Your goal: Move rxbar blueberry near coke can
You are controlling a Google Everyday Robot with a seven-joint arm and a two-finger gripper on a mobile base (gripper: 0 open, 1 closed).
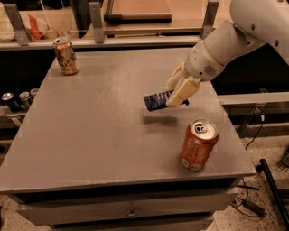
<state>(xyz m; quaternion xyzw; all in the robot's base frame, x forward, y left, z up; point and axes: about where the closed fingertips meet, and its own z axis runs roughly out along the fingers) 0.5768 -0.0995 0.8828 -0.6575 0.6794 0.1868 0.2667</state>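
The rxbar blueberry (156, 100), a flat dark navy wrapper with pale lettering, hangs above the grey table (90, 135), casting a shadow below it. My gripper (178, 94) is shut on its right end, with cream fingers (183, 92) pinching it, at the table's right-centre. The coke can (198, 145), orange-red with a silver top, stands upright near the front right corner, below and right of the bar, apart from it.
A gold-brown patterned can (66, 56) stands at the table's far left corner. Several cans (18, 98) sit on a lower shelf to the left. A railing and wooden tray (137, 9) are behind the table. The table's right edge is close to the coke can.
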